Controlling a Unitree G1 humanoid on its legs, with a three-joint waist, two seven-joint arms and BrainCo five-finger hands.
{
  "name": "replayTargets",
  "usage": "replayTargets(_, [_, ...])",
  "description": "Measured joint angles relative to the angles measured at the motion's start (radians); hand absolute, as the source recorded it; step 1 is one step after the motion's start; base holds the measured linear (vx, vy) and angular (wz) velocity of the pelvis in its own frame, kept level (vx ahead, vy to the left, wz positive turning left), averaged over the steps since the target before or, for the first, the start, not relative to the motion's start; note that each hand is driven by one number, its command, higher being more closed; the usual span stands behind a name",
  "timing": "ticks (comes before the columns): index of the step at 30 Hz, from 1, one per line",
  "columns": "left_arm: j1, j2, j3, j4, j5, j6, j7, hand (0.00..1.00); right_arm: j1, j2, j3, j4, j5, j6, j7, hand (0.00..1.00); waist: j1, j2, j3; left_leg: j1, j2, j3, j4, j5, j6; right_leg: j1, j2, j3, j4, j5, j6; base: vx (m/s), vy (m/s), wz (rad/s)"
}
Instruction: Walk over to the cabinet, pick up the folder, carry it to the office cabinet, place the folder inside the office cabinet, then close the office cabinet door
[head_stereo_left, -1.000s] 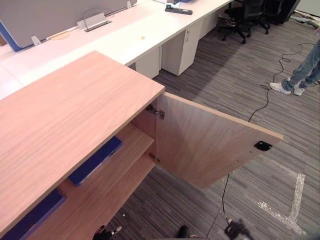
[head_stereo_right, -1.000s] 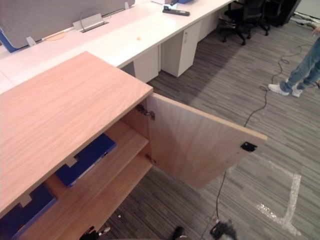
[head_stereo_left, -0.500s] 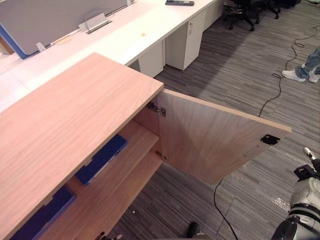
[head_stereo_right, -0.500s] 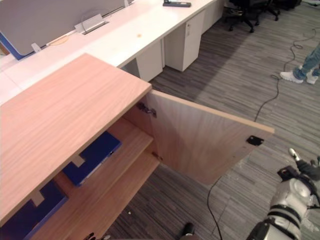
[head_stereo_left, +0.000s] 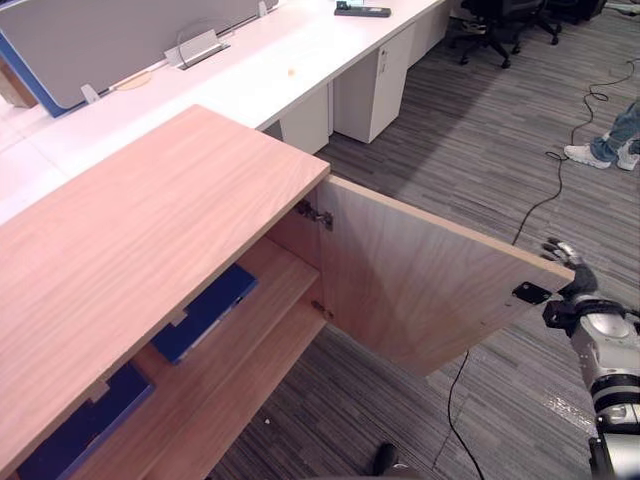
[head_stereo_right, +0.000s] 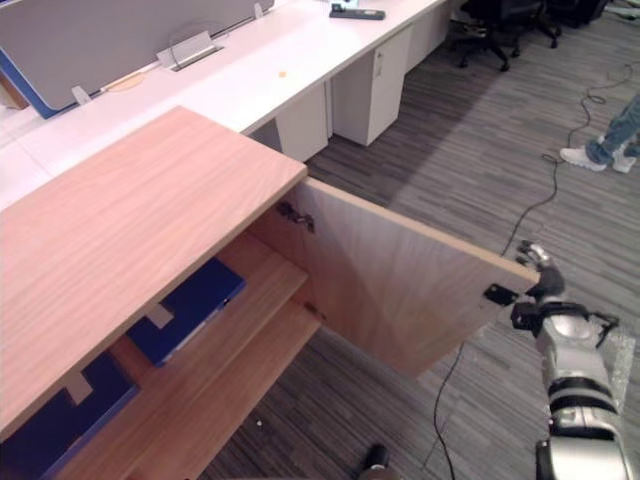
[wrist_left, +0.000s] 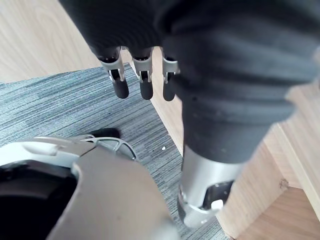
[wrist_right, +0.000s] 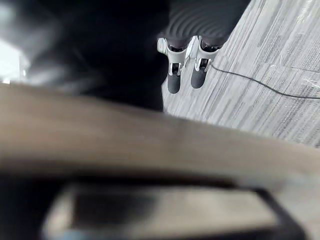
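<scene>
- The right hand is rising from low beside the robot, where it was about a second ago, and is now arriving at the free edge of the door, just beside the black catch plate at that edge's upper corner.
- Its fingers are reaching out fairly straight and are curling round nothing; whether they are already touching the wood I cannot tell, since the door's edge is crossing the right wrist view as a blur.
- The door is standing wide open, at much the same angle as a second ago, so the swing is not yet starting.
- The blue folder is lying flat on the upper shelf inside the office cabinet, near the hinged side, with a second blue folder lying further along the same shelf; neither is shifting.
- The left hand is hanging idle beside the cabinet's wood, its fingers relaxed and carrying nothing.
- Judging from this, the placing seems done and the task is moving into its last step: with both hands empty and the right one coming to the door's outer edge, a push towards the cabinet looks like what is being prepared.
- The folder is sitting well back on the shelf, so it is probably not going to block the door.
</scene>
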Motion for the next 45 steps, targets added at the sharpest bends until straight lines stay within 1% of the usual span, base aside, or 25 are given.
replayTargets(2, [0.001, 0.000, 0.000, 0.001, 0.010, 0.000, -0.005, 0.00, 0.000, -0.015, 0.049, -0.031, 0.002, 0.001, 0.021, 0.00, -0.008, -0.001, 0.003, -0.001, 0.000, 0.002, -0.001, 0.000, 0.000, -0.001, 0.005, 0.004, -0.013, 0.012, -0.003, -0.06, -0.034, -0.13])
replayTargets(5, [-0.001, 0.008, -0.004, 0.000, 0.024, 0.000, -0.015, 0.00, 0.004, -0.074, 0.197, -0.126, 0.002, 0.005, 0.069, 0.00, -0.026, -0.003, 0.005, -0.001, 0.004, 0.005, -0.008, 0.000, 0.000, -0.009, 0.017, 0.020, -0.026, 0.027, -0.009, -0.08, -0.041, -0.17])
replayTargets(8, [-0.010, 0.028, -0.027, 0.001, 0.044, -0.001, -0.019, 0.00, 0.019, -0.140, 0.331, -0.238, 0.001, 0.006, 0.116, 0.00, -0.031, -0.007, 0.007, -0.003, 0.015, 0.005, -0.023, 0.002, -0.003, -0.025, 0.032, 0.026, -0.026, 0.033, -0.018, -0.09, -0.047, -0.14])
replayTargets(9, [-0.021, 0.035, -0.028, 0.007, 0.057, -0.005, -0.024, 0.00, 0.023, -0.193, 0.413, -0.314, -0.005, 0.009, 0.147, 0.00, -0.031, -0.011, 0.009, -0.009, 0.019, 0.006, -0.023, 0.003, -0.003, -0.035, 0.038, 0.032, -0.027, 0.036, -0.022, -0.14, -0.086, -0.11])
replayTargets(10, [-0.042, 0.041, -0.032, 0.027, 0.063, -0.008, -0.027, 0.00, 0.024, -0.266, 0.523, -0.434, -0.013, 0.011, 0.204, 0.00, -0.031, -0.019, 0.012, -0.015, 0.025, 0.005, -0.023, 0.006, -0.001, -0.043, 0.045, 0.035, -0.028, 0.037, -0.025, -0.12, -0.076, -0.09])
replayTargets(11, [-0.044, 0.042, -0.033, 0.029, 0.064, -0.009, -0.028, 0.00, 0.024, -0.277, 0.543, -0.459, -0.014, 0.011, 0.214, 0.00, -0.031, -0.021, 0.012, -0.016, 0.027, 0.005, -0.023, 0.007, -0.001, -0.044, 0.047, 0.035, -0.028, 0.037, -0.025, -0.14, -0.097, -0.04])
replayTargets(12, [-0.055, 0.046, -0.035, 0.035, 0.070, -0.011, -0.035, 0.00, 0.024, -0.290, 0.607, -0.550, -0.031, 0.011, 0.287, 0.00, -0.028, -0.033, 0.015, -0.018, 0.031, 0.004, -0.023, 0.015, -0.001, -0.046, 0.051, 0.037, -0.031, 0.036, -0.027, -0.09, -0.069, 0.00])
replayTargets(15, [-0.076, 0.057, -0.038, 0.044, 0.089, -0.018, -0.049, 0.00, 0.038, -0.286, 0.728, -0.742, -0.046, 0.010, 0.423, 0.00, -0.015, -0.054, 0.011, -0.033, 0.036, -0.001, -0.027, 0.029, -0.001, -0.065, 0.057, 0.037, -0.032, 0.037, -0.032, -0.09, -0.067, 0.04])
replayTargets(16, [-0.079, 0.061, -0.038, 0.044, 0.092, -0.018, -0.051, 0.00, 0.046, -0.286, 0.746, -0.781, -0.045, 0.014, 0.476, 0.00, -0.006, -0.061, 0.011, -0.037, 0.035, -0.003, -0.031, 0.032, -0.002, -0.071, 0.056, 0.037, -0.032, 0.042, -0.039, -0.06, -0.024, 0.04])
replayTargets(18, [-0.077, 0.068, -0.037, 0.050, 0.097, -0.018, -0.053, 0.00, 0.057, -0.286, 0.770, -0.827, -0.043, 0.028, 0.524, 0.00, 0.001, -0.076, 0.007, -0.037, 0.034, -0.005, -0.034, 0.033, -0.002, -0.070, 0.056, 0.036, -0.032, 0.048, -0.045, -0.04, -0.003, 0.03])
replayTargets(20, [-0.079, 0.080, -0.038, 0.064, 0.102, -0.018, -0.055, 0.00, 0.077, -0.287, 0.771, -0.860, -0.041, 0.037, 0.553, 0.00, 0.002, -0.092, -0.003, -0.038, 0.032, -0.008, -0.034, 0.033, -0.002, -0.070, 0.053, 0.034, -0.031, 0.050, -0.047, 0.00, 0.000, 0.00])
replayTargets(21, [-0.079, 0.087, -0.038, 0.064, 0.103, -0.018, -0.056, 0.00, 0.085, -0.290, 0.774, -0.873, -0.041, 0.045, 0.564, 0.00, 0.006, -0.101, -0.009, -0.039, 0.031, -0.010, -0.034, 0.033, -0.002, -0.070, 0.052, 0.033, -0.030, 0.052, -0.046, 0.00, 0.018, 0.03])
replayTargets(24, [-0.090, 0.095, -0.040, 0.064, 0.106, -0.018, -0.057, 0.00, 0.093, -0.291, 0.794, -0.877, -0.045, 0.048, 0.573, 0.00, 0.009, -0.115, -0.020, -0.052, 0.027, -0.023, -0.033, 0.033, -0.002, -0.071, 0.047, 0.023, -0.028, 0.057, -0.045, -0.01, 0.021, 0.10])
replayTargets(28, [-0.099, 0.095, -0.044, 0.064, 0.103, -0.018, -0.057, 0.00, 0.095, -0.281, 0.846, -0.874, -0.066, 0.050, 0.573, 0.00, 0.031, -0.116, -0.022, -0.056, 0.023, -0.033, -0.033, 0.032, -0.001, -0.070, 0.042, 0.016, -0.028, 0.060, -0.044, -0.02, 0.021, 0.08])
replayTargets(31, [-0.098, 0.093, -0.040, 0.065, 0.074, -0.018, -0.057, 0.00, 0.101, -0.215, 0.858, -0.846, -0.083, 0.054, 0.571, 0.00, 0.034, -0.115, -0.023, -0.072, 0.020, -0.060, -0.032, 0.036, 0.003, -0.068, 0.035, -0.007, -0.028, 0.060, -0.043, -0.02, 0.011, 0.23])
replayTargets(33, [-0.097, 0.085, -0.021, 0.069, 0.057, -0.018, -0.057, 0.00, 0.103, -0.141, 0.859, -0.784, -0.085, 0.055, 0.566, 0.00, 0.046, -0.112, -0.026, -0.078, 0.016, -0.079, -0.033, 0.038, 0.006, -0.063, 0.030, -0.024, -0.028, 0.060, -0.043, -0.02, 0.020, 0.29])
replayTargets(34, [-0.097, 0.080, -0.009, 0.071, 0.055, -0.018, -0.057, 0.00, 0.104, -0.079, 0.859, -0.724, -0.090, 0.054, 0.556, 0.00, 0.052, -0.110, -0.030, -0.089, 0.012, -0.099, -0.033, 0.040, 0.009, -0.062, 0.025, -0.042, -0.028, 0.060, -0.042, -0.02, 0.024, 0.31])
replayTargets(35, [-0.097, 0.079, -0.007, 0.072, 0.055, -0.018, -0.057, 0.00, 0.104, -0.065, 0.859, -0.709, -0.092, 0.054, 0.554, 0.00, 0.055, -0.110, -0.030, -0.089, 0.012, -0.102, -0.033, 0.040, 0.009, -0.061, 0.024, -0.045, -0.028, 0.061, -0.042, -0.01, 0.036, 0.33])
replayTargets(37, [-0.094, 0.075, -0.005, 0.072, 0.056, -0.014, -0.057, 0.00, 0.104, 0.058, 0.857, -0.563, -0.146, 0.051, 0.512, 0.00, 0.075, -0.106, -0.032, -0.087, 0.004, -0.129, -0.037, 0.046, 0.001, -0.046, 0.016, -0.069, -0.027, 0.059, -0.040, -0.01, 0.038, 0.30])
replayTargets(38, [-0.093, 0.073, -0.004, 0.072, 0.056, -0.014, -0.057, 0.00, 0.104, 0.088, 0.856, -0.521, -0.159, 0.051, 0.505, 0.00, 0.079, -0.105, -0.033, -0.087, 0.002, -0.136, -0.037, 0.046, 0.001, -0.041, 0.013, -0.076, -0.027, 0.059, -0.038, -0.02, 0.042, 0.41])
replayTargets(41, [-0.086, 0.059, 0.007, 0.072, 0.055, -0.012, -0.052, 0.00, 0.093, 0.262, 0.835, -0.283, -0.304, 0.036, 0.424, 0.00, 0.096, -0.096, -0.041, -0.089, -0.013, -0.169, -0.048, 0.050, -0.002, -0.027, -0.004, -0.110, -0.028, 0.057, -0.030, -0.01, 0.059, 0.31])
replayTargets(42, [-0.086, 0.057, 0.010, 0.072, 0.055, -0.011, -0.049, 0.00, 0.087, 0.290, 0.835, -0.247, -0.340, 0.031, 0.402, 0.00, 0.102, -0.095, -0.042, -0.090, -0.017, -0.178, -0.054, 0.053, 0.000, -0.027, -0.007, -0.115, -0.027, 0.058, -0.028, -0.01, 0.061, 0.24])
replayTargets(43, [-0.087, 0.056, 0.009, 0.072, 0.055, -0.009, -0.043, 0.00, 0.074, 0.347, 0.828, -0.171, -0.401, 0.027, 0.370, 0.00, 0.105, -0.093, -0.043, -0.093, -0.024, -0.189, -0.060, 0.057, 0.001, -0.026, -0.013, -0.126, -0.027, 0.060, -0.025, -0.01, 0.066, 0.31])
replayTargets(44, [-0.088, 0.054, 0.010, 0.072, 0.056, -0.008, -0.035, 0.00, 0.073, 0.409, 0.790, -0.098, -0.458, 0.021, 0.322, 0.00, 0.108, -0.090, -0.044, -0.098, -0.032, -0.206, -0.063, 0.059, 0.004, -0.021, -0.021, -0.142, -0.027, 0.061, -0.020, -0.01, 0.051, 0.36])
replayTargets(45, [-0.088, 0.053, 0.011, 0.072, 0.056, -0.006, -0.030, 0.00, 0.073, 0.441, 0.762, -0.062, -0.480, 0.021, 0.296, 0.00, 0.107, -0.088, -0.045, -0.100, -0.037, -0.214, -0.065, 0.060, 0.006, -0.017, -0.024, -0.149, -0.027, 0.061, -0.017, 0.00, 0.043, 0.37])
